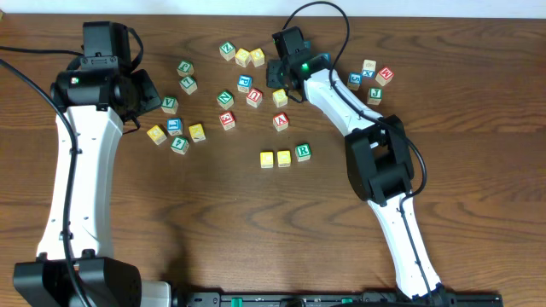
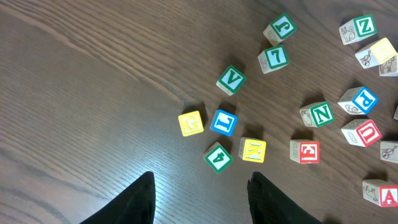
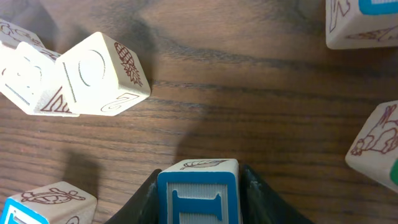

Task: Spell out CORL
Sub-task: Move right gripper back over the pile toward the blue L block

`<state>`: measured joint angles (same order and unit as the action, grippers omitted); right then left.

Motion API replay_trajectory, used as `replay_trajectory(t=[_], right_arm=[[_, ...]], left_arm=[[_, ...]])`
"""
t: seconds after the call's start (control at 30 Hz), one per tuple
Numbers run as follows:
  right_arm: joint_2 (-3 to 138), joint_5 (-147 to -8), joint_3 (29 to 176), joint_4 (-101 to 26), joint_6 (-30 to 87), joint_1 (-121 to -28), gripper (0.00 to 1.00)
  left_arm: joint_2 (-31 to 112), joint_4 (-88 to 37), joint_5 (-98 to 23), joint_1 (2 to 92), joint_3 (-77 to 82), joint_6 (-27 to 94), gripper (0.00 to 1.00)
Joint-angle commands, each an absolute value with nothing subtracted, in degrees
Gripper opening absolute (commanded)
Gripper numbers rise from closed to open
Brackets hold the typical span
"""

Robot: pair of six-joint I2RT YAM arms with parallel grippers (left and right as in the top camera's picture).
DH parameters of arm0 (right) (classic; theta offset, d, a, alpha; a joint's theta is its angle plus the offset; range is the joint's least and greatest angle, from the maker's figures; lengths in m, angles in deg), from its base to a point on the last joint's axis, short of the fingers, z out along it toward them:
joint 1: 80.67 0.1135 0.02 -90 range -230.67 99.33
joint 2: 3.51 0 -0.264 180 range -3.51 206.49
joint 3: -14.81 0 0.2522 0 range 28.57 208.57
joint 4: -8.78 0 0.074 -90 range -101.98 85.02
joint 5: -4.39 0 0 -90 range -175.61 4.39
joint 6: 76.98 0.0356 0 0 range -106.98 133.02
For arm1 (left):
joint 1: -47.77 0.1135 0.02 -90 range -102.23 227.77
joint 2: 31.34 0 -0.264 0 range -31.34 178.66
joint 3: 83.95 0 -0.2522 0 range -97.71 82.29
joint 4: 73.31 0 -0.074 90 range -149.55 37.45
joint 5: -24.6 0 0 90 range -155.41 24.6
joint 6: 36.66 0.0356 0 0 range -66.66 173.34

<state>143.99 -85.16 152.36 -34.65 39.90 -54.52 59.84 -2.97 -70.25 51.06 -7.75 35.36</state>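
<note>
Between the right gripper's (image 3: 199,177) jaws, has a blue-faced cube (image 3: 199,200), fingers (image 3: 144,199) closing on both its sides; letter cut off by the frame edge, so cannot read it. Ahead and left of those jaws, shows a pale cube (image 3: 99,74) tilted against another. Well apart from them, nearer the robot's side, finds a row: first yellow-topped cube (image 1: 267,159), second yellow-topped cube (image 1: 284,158), then green R cube (image 1: 303,153) just beside. Holds the left gripper's (image 2: 200,180) jaws apart, empty, over the table (image 2: 81,93); just ahead, a green 4 cube (image 2: 218,156) and yellow G cube (image 2: 191,123).
</note>
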Motion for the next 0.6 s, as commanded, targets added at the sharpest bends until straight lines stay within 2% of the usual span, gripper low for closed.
replay_trajectory(t=[0.0, 0.2, 0.37, 0.57], right_arm=[[144.45, -85.69, 152.49, -35.28, 37.58, -55.21, 0.29], [142.39, -85.69, 152.53, -38.17, 35.83, -55.94, 0.25], [137.89, -85.69, 152.53, -42.36, 28.47, -55.94, 0.23], [131.36, -85.67, 152.53, -56.48, 21.38, -55.94, 0.18]], left_arm=[[59.34, -2.88, -70.4, 51.19, -7.77, 35.49, 0.47], [59.34, -2.88, -70.4, 51.19, -7.77, 35.49, 0.48], [59.34, -2.88, -70.4, 51.19, -7.77, 35.49, 0.48], [59.34, -2.93, -70.4, 51.19, -7.77, 35.51, 0.48]])
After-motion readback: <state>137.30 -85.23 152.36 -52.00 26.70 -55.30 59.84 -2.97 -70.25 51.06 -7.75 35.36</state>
